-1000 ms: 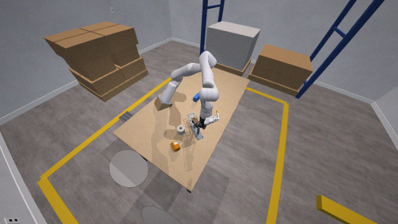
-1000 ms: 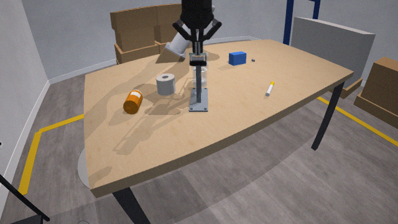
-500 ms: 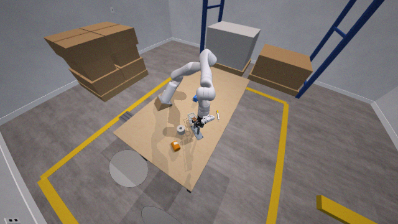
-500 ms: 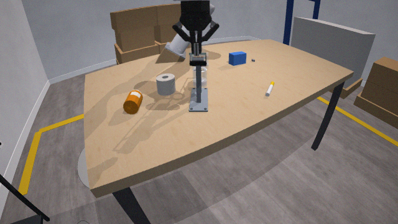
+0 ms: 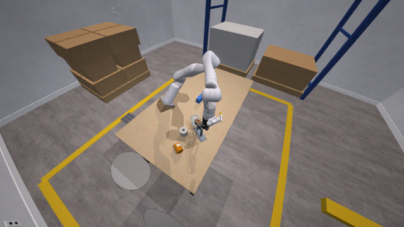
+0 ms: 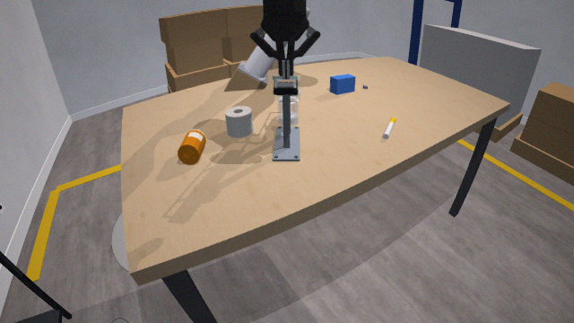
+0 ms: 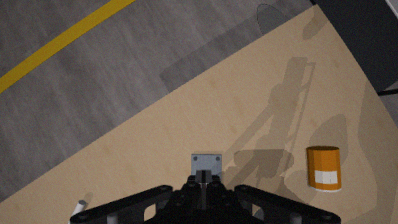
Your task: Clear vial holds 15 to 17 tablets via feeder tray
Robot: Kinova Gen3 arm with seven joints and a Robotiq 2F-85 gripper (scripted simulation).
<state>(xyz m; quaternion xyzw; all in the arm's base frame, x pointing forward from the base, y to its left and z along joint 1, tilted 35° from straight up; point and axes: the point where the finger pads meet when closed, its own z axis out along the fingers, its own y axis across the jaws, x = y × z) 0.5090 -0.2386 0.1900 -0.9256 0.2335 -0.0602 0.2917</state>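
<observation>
With fingers closed on its thin grip, the tool (image 6: 285,72) is holding the feeder tray (image 6: 285,83).

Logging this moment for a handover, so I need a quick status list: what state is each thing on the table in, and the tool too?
tool: closed on the feeder tray, holding it
feeder tray: up on its stand
clear vial: upright on the table behind the stand
orange bottle: lying on its side
grey roll: standing on end, hole up
white marker: lying flat
blue block: resting flat
</observation>
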